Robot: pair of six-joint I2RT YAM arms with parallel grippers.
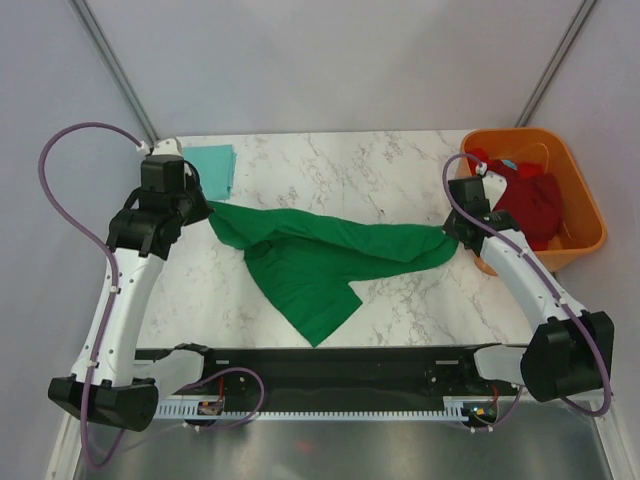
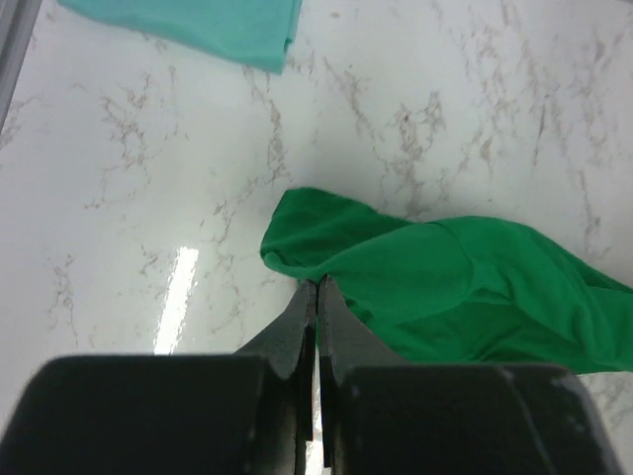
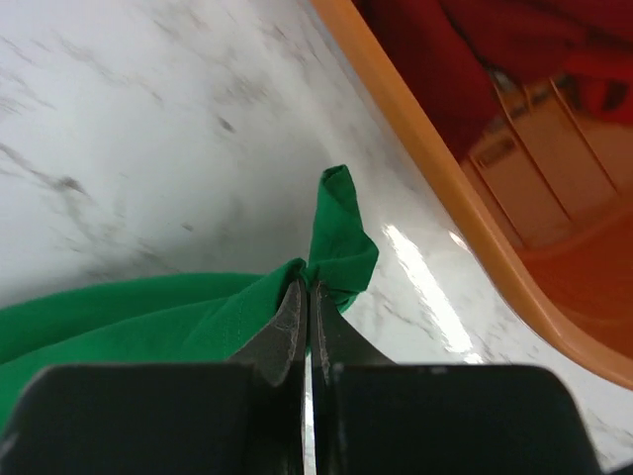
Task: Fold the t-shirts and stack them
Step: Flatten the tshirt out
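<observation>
The left hand [image 1: 203,212] is closed tight, its fingers pressed together on one end of the green shirt [image 1: 320,265]. The left wrist view shows the fingertips [image 2: 318,297] meeting right at the cloth's edge [image 2: 465,287]. The right hand [image 1: 455,236] is closed just as tight on the other end. In its wrist view the hand [image 3: 309,289] has the fabric [image 3: 148,317] pinched, and a small tuft pokes out past the tips.

The green shirt runs between the two hands across the table [image 1: 340,160]. Part of it is drawn into a band from hand to hand, and a loose flap lies on the table on the side nearer the arm bases.

The teal shirt [image 1: 212,168] lies flat just beyond the left hand, apart from the green one. The tub [image 1: 590,215] sits just beyond and outside the right hand, with the red shirts [image 1: 530,205] heaped inside.
</observation>
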